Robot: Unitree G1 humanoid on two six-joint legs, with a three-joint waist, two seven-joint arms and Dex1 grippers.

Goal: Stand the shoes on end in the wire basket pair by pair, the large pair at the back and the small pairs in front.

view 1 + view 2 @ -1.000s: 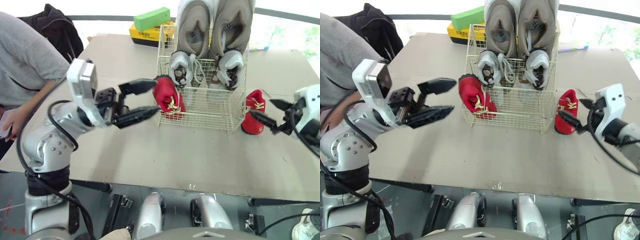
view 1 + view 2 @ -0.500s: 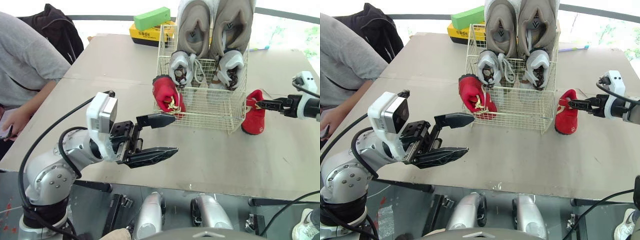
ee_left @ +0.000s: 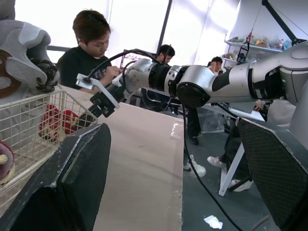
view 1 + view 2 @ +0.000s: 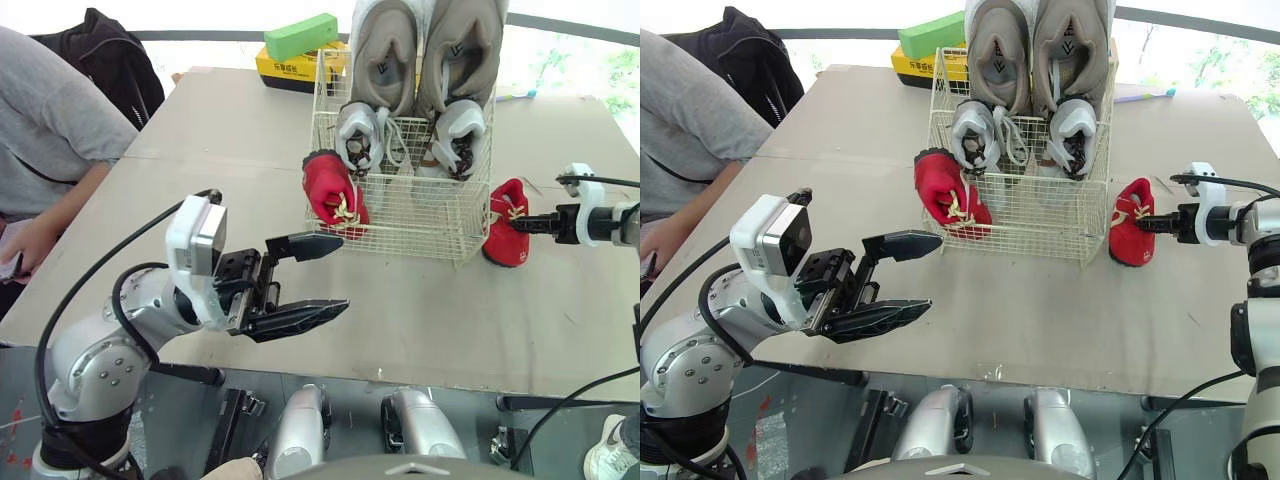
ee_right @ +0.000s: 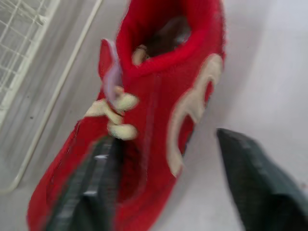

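Note:
The wire basket (image 4: 400, 235) stands at the table's back middle. A large grey pair (image 4: 430, 55) stands on end at its back, and a small grey pair (image 4: 410, 135) stands in front of it. One small red shoe (image 4: 335, 192) leans at the basket's front left corner. The other red shoe (image 4: 506, 228) lies on the table just right of the basket. My right gripper (image 5: 163, 137) straddles that shoe (image 5: 144, 96): one finger (image 5: 91, 192) lies against its lace side, the other stands slightly off its sole side. My left gripper (image 4: 335, 272) hovers open and empty over the table's front.
A person in grey (image 4: 50, 130) sits at the table's left edge. A black bag (image 4: 110, 55) and a yellow box (image 4: 290, 68) with a green box (image 4: 303, 35) on it lie at the back. Bare table (image 4: 420, 320) stretches before the basket.
My left gripper swung from beside the basket's red shoe down toward the table's front. My right gripper reached in around the loose red shoe.

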